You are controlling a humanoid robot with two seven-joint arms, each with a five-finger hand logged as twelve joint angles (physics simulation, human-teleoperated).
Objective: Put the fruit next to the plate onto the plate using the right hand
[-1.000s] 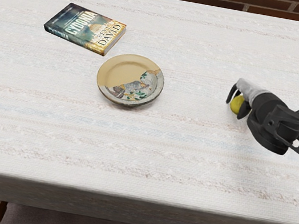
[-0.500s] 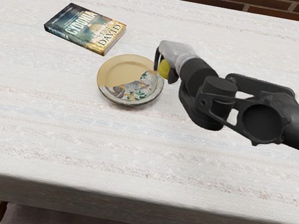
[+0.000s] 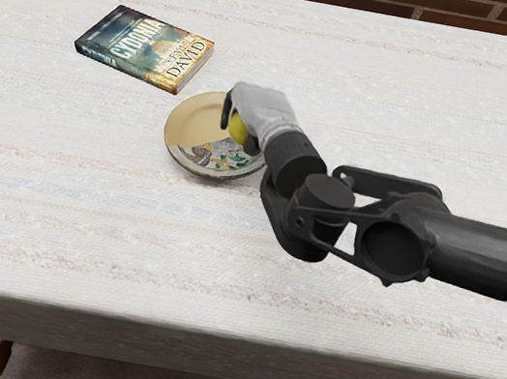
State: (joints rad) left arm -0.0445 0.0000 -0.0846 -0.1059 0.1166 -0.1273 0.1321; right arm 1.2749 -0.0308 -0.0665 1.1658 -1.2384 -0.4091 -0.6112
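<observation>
Right hand (image 3: 258, 117): fingers curled around a small yellow fruit (image 3: 237, 128), which shows between the fingers on the underside of the hand. Only part of the fruit is visible; the rest is covered by the fingers and palm. The grip is closed on the fruit, with no gap visible between the fingers and the fruit.

Directly beneath the hand lies a round plate (image 3: 192, 122), tan on one part and patterned on the other. The hand and the fruit sit over the plate's far right portion. Whether the fruit touches the plate surface cannot be determined from this view.

Behind the hand, the dark forearm (image 3: 440, 247) extends toward the right edge of the picture.

Beyond the plate, up and to the left of the hand, a book (image 3: 146, 48) lies flat, apart from the plate.

All items rest on a pale counter (image 3: 402, 69).
</observation>
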